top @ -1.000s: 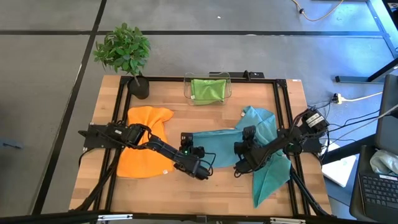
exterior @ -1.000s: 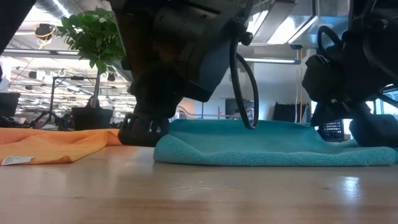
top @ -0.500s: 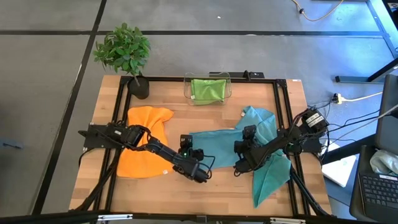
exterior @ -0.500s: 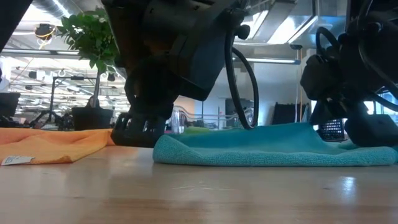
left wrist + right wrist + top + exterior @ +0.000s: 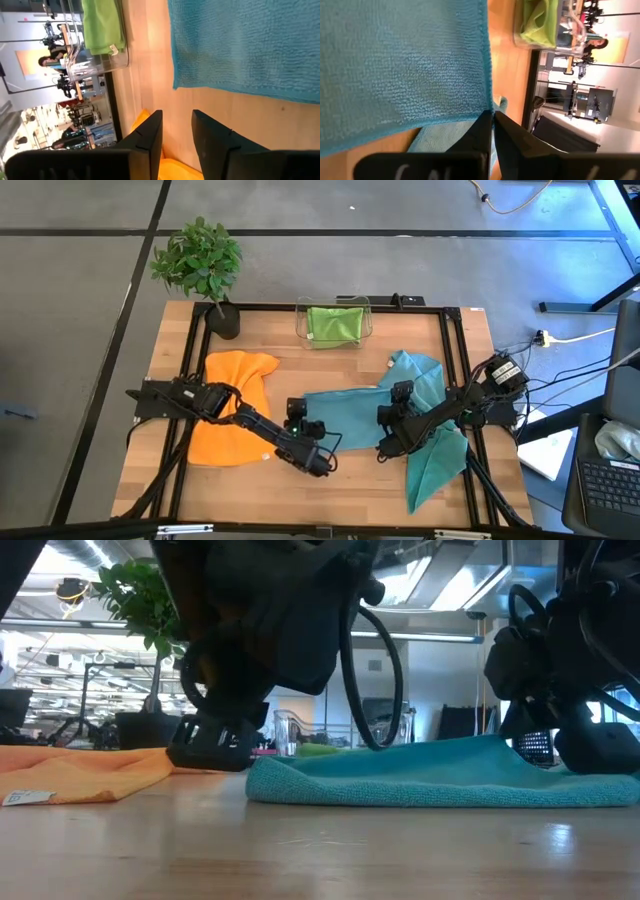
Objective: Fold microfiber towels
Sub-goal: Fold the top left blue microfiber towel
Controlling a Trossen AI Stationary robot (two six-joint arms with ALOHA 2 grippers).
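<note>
Teal towel lies folded mid-table; left gripper, clamped a second ago, now stands parted and empty beside it. Right gripper pinches the towel's right corner.

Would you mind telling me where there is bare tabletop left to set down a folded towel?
Bare wood runs along the near edge of the wooden table, and between the potted plant and the clear plastic bin. The middle is crowded with the orange towel and teal towel.

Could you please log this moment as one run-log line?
left gripper: open, empty, beside teal towel | right gripper: shut on teal towel corner | orange towel: unfolded
</note>
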